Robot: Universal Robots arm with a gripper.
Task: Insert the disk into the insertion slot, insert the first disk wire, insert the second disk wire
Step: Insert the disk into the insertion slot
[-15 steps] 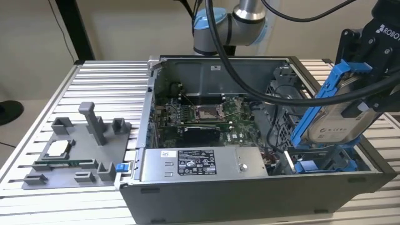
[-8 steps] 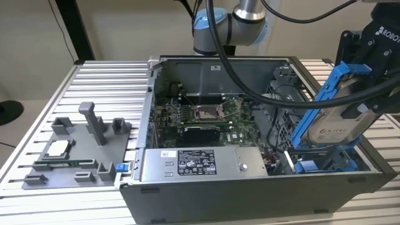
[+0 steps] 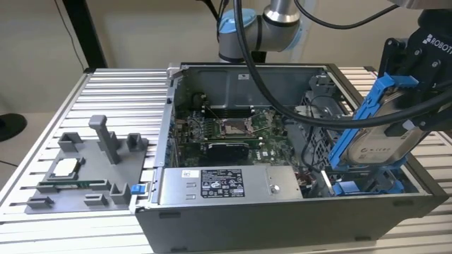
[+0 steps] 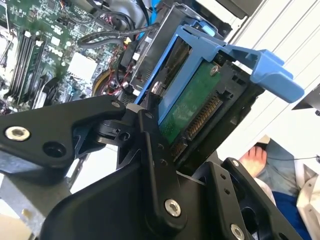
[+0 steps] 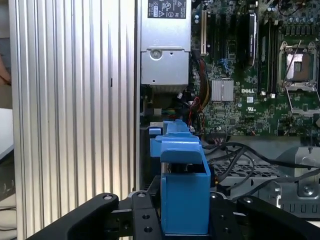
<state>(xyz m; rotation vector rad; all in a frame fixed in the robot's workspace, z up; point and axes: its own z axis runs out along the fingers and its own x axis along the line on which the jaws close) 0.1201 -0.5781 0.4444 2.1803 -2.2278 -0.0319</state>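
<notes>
Hand (image 5: 185,202) with disk (image 3: 381,144); ribbed metal table (image 3: 120,90)

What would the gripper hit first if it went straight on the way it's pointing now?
Probably the insertion slot: the gripper, shut on the tilted disk, points down toward it, with the disk's lower end leading. Depth is unclear in the exterior view.

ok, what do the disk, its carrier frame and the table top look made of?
The disk: silver-grey casing, likely metal, dull sheen. The carrier frame: bright blue, matte, moulded shapes, likely plastic. The table top: pale ribbed slats with soft sheen, probably aluminium.
</notes>
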